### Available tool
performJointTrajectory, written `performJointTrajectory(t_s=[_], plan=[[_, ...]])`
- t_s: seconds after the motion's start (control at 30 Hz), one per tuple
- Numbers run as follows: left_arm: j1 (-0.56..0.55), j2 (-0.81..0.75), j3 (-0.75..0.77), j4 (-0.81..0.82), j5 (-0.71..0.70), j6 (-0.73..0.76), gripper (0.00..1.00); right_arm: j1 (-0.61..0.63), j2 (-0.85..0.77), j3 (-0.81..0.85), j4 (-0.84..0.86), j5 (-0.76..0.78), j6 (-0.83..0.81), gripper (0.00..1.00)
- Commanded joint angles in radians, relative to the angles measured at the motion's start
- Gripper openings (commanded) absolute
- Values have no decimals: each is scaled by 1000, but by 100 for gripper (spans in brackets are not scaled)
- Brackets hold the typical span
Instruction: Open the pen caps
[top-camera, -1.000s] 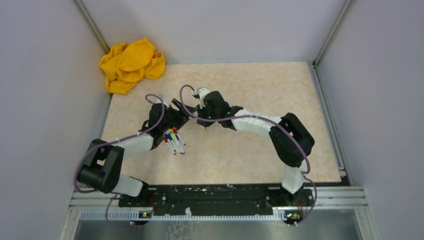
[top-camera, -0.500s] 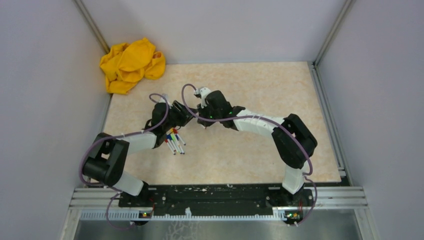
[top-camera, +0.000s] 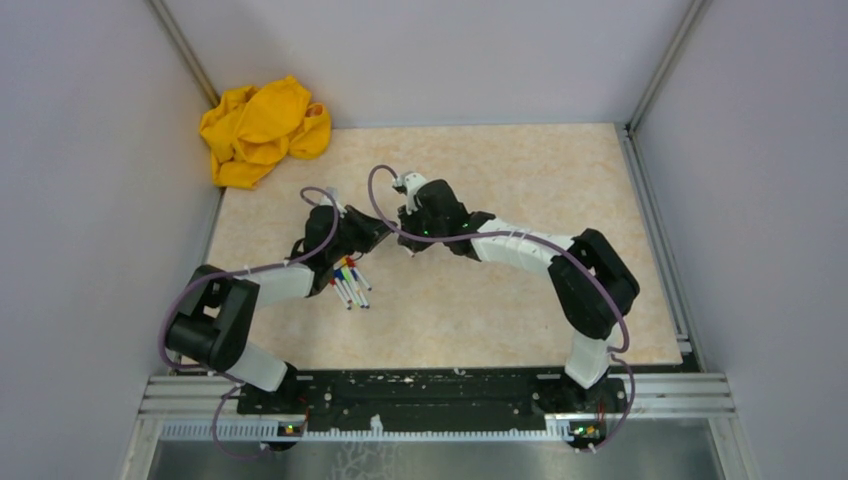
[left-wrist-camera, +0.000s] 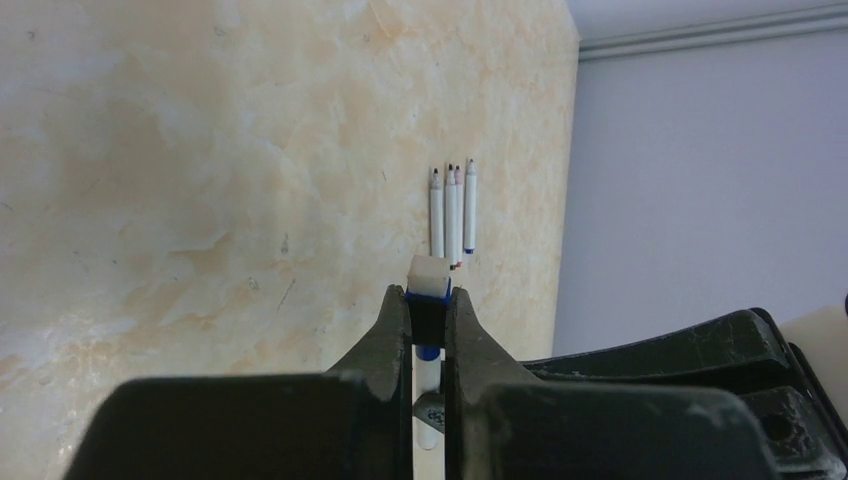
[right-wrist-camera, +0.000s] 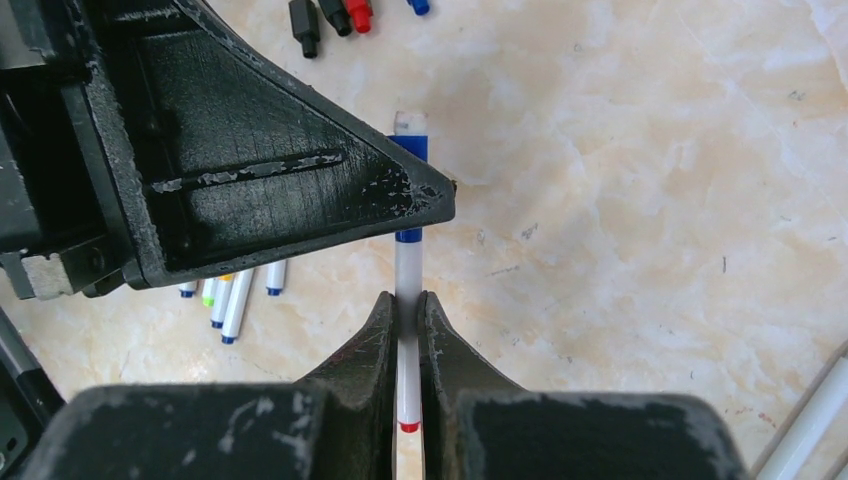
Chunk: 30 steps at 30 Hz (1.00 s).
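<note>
two arms, one blue-capped marker

a crumpled yellow cloth (top-camera: 262, 130) sits in the far left corner of the pale marbled surface (top-camera: 500, 310). a row of markers (top-camera: 349, 283) lies beneath the left arm. the left end effector (left-wrist-camera: 428, 305) is clamped tight on the blue cap (right-wrist-camera: 411, 148) of a single marker held between the two arms. the right end effector (right-wrist-camera: 404, 305) is closed on that marker's white barrel (right-wrist-camera: 405, 262). loose caps (right-wrist-camera: 330, 14), black, red and blue, lie just beyond.

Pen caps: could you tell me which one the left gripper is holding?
The blue cap on the marker, pinched in the left gripper; the black cap and red cap lie loose on the table.
</note>
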Motion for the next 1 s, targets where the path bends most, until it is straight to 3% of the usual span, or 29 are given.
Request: performJointTrajectory(t_s=[0.0, 0.03, 0.2, 0.37, 0.5, 0.6, 0.97], plan=[[-8, -3, 26, 33, 13, 10, 0, -10, -68, -10, 53, -8, 3, 0], [-10, -2, 26, 35, 16, 11, 0, -10, -70, -11, 57, -15, 2, 0], [-20, 0, 41, 35, 31, 16, 0, -10, -65, -1, 61, -23, -1, 22], [-23, -1, 46, 43, 55, 3, 0, -9, -49, 5, 64, -23, -1, 26], [-23, -8, 46, 36, 62, 1, 0, -12, -40, 8, 71, -14, 1, 21], [-25, -13, 45, 32, 56, 6, 0, -17, -26, 15, 74, -18, 4, 0], [87, 59, 246, -194, -237, 127, 0, -22, -93, -165, 136, 13, 18, 0]])
